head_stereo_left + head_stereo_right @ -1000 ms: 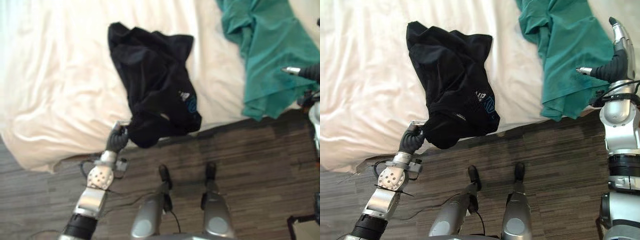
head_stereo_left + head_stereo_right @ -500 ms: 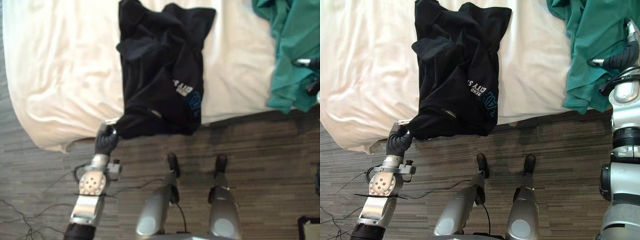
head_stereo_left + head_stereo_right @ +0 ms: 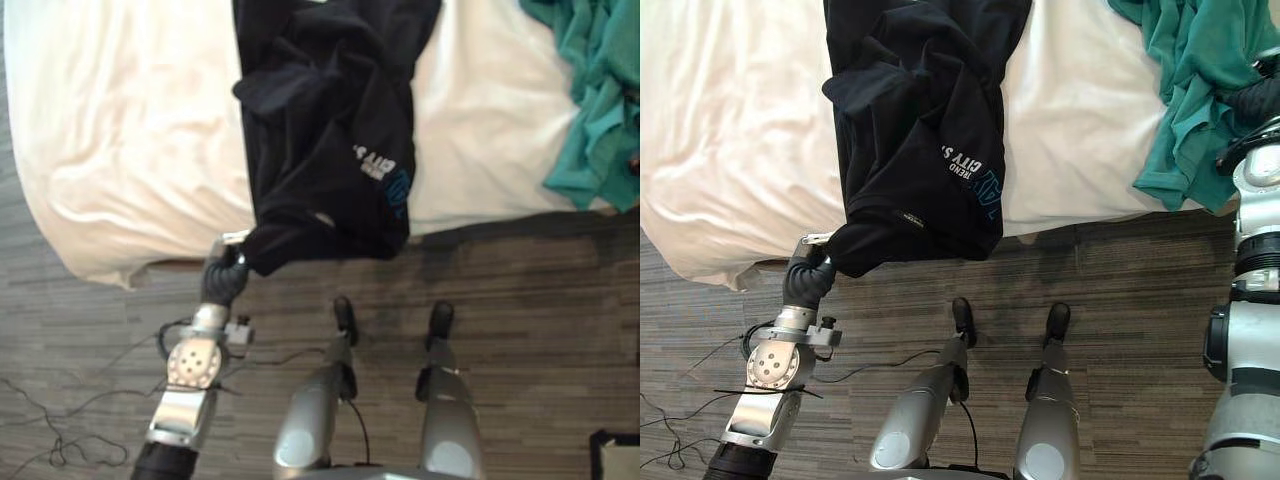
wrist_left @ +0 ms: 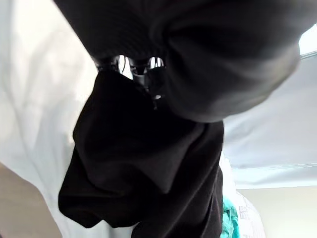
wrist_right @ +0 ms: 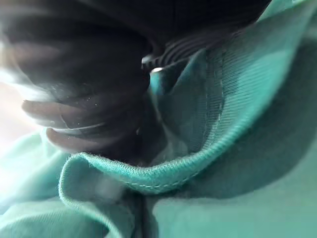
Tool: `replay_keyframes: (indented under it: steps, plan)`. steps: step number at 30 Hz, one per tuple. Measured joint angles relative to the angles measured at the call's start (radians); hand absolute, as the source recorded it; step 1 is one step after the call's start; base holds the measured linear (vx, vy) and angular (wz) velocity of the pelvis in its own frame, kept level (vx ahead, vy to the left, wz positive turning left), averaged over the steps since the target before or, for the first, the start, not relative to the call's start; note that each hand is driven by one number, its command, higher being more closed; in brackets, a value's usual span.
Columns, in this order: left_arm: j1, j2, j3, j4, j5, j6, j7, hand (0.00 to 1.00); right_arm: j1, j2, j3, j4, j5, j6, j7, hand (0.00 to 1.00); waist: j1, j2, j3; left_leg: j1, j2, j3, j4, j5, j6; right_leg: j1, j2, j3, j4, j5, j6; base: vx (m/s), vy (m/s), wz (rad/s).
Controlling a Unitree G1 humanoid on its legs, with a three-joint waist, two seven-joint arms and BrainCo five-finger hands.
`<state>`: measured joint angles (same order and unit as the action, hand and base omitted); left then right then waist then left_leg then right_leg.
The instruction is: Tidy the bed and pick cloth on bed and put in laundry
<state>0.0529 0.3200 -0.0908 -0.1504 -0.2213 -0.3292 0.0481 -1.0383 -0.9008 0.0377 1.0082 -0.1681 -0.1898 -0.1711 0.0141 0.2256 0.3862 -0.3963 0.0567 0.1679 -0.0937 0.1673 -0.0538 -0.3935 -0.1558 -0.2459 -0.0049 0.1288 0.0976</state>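
The left hand (image 3: 806, 278) has its fingers curled tight round the near-left corner of the black cotton T-shirt with pale lettering (image 3: 920, 120). The cloth bunches into a dark knot right at the fingertips. In the left wrist view, the black fabric (image 4: 148, 163) spreads away from the fingers (image 4: 134, 65) and hides most of them. The hand sits just off the near edge of the bed with the rumpled white sheet (image 3: 730, 130), over the grey-brown striped carpet floor (image 3: 1120, 300).

From that pinched corner the shirt runs away from the hand towards the far side, leaning slightly right. Its long axis is therefore almost in line with the forearm. The collar end droops over the mattress edge, while the hem end and most of the body lie on the sheet, far from the hand. A pull towards the near side and upward would probably draw the shirt along its own length rather than across it, so I judge it should slide off the bed cleanly. The far end will trail, though.

Well to the right, at the near edge of the bed, lies the crumpled teal cotton garment (image 3: 1185, 90). The right hand (image 3: 1258, 98) is buried in its folds, and I cannot tell whether it has hold of the cloth. It is the nearer arm for that piece.
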Motion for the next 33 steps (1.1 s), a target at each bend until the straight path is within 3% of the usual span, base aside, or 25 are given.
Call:
replay_keyframes:
  steps: [3, 6, 11, 15, 20, 28, 33]
  plan:
    - [-0.016, -0.006, -0.009, 0.003, 0.020, 0.001, 0.009, 1.00, 0.030, 0.046, -0.028, -0.042, 0.010, 0.000, -0.001, 1.00, -0.001, -0.003, -0.001, 0.003, 0.014, 0.001, 0.000, 0.003, -0.004, 0.000, 0.013, 0.002, 0.003, -0.001, -0.001, 0.00, -0.023, -0.05]
    - [-0.035, -0.041, -0.017, 0.010, 0.041, 0.006, 0.028, 1.00, 0.137, 0.131, -0.107, -0.167, 0.109, -0.002, -0.006, 1.00, -0.003, -0.012, -0.005, 0.017, 0.028, 0.004, 0.000, 0.014, -0.020, 0.010, 0.024, 0.003, 0.009, -0.006, -0.010, 0.00, -0.038, -0.07]
    - [-0.034, -0.076, -0.016, 0.086, 0.047, 0.016, 0.047, 1.00, 0.408, 0.413, -0.189, -0.411, 0.345, -0.062, -0.022, 1.00, -0.026, -0.053, -0.031, 0.072, 0.064, 0.012, -0.001, 0.014, -0.020, 0.057, 0.053, 0.004, 0.015, -0.023, -0.032, 0.01, -0.054, -0.09]
    - [-0.032, -0.136, -0.016, 0.111, 0.041, 0.020, 0.046, 1.00, 0.627, 0.630, -0.202, -0.486, 0.521, -0.069, 0.005, 1.00, -0.039, -0.078, -0.050, 0.122, 0.080, 0.011, -0.002, 0.012, -0.023, 0.112, 0.068, -0.008, 0.018, -0.035, -0.035, 0.00, -0.026, 0.05]
    - [-0.024, -0.168, -0.017, 0.113, 0.040, 0.039, 0.043, 1.00, 0.765, 0.740, -0.198, -0.548, 0.632, -0.069, 0.046, 1.00, -0.052, -0.086, -0.090, 0.157, 0.083, 0.011, -0.008, -0.003, -0.032, 0.156, 0.067, -0.024, 0.019, -0.042, -0.025, -0.02, 0.015, 0.09]
    - [0.122, -0.226, 0.016, 0.112, 0.018, 0.051, 0.017, 1.00, 1.026, 0.834, -0.182, -0.686, 0.592, -0.068, 0.095, 1.00, -0.057, -0.140, -0.190, 0.250, 0.082, 0.011, -0.008, -0.026, -0.028, 0.270, 0.069, -0.032, -0.023, -0.046, -0.013, 0.06, 0.005, 0.02]
    - [0.227, -0.305, 0.049, 0.112, 0.011, 0.062, 0.018, 1.00, 1.150, 0.888, -0.136, -0.686, 0.516, -0.052, 0.122, 1.00, -0.055, -0.144, -0.223, 0.281, 0.076, -0.021, -0.008, -0.033, -0.032, 0.324, 0.068, -0.068, -0.026, -0.065, -0.007, 0.06, 0.012, 0.23]
